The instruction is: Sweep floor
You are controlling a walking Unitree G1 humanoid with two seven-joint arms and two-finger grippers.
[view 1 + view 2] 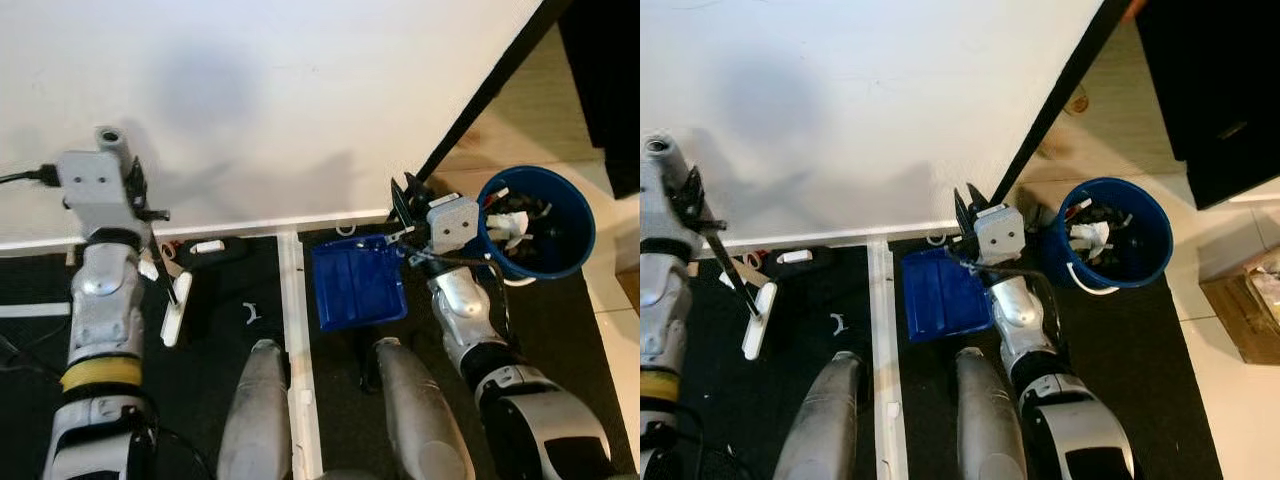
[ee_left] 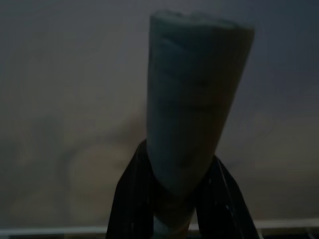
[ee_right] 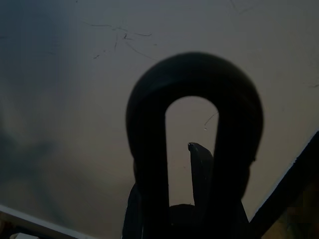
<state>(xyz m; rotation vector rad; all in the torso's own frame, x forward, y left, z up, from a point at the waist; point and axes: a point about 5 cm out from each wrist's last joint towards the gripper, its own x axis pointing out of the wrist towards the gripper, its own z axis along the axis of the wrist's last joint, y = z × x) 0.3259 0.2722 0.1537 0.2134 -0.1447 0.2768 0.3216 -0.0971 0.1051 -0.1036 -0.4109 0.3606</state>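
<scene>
From the head views, our left gripper (image 1: 140, 195) is clamped on the broom (image 1: 176, 305), whose head rests on the dark floor (image 1: 1120, 350). Our right gripper (image 1: 405, 200) grips the blue dustpan (image 1: 357, 282) handle beside the blue bucket (image 1: 575, 225). At the left wrist, fingers (image 2: 127, 199) squeeze the broom's pale handle; at the right wrist, fingers (image 3: 202, 164) pinch the dustpan's black loop.

Even, bright indoor light falls on the white wall (image 1: 250, 100) in both head views, where the raised arms cast soft, diffuse grey shadows. The black floor mat (image 1: 220, 300) stays deep and low in detail, while the pale tiles (image 1: 1230, 400) at its far side read warm. Both head views are mildly soft, without glare. The wrist views are dim and murky: the close handle (image 2: 194, 104) and loop (image 3: 194, 109) sit out of focus as dark shapes against the grey wall.
</scene>
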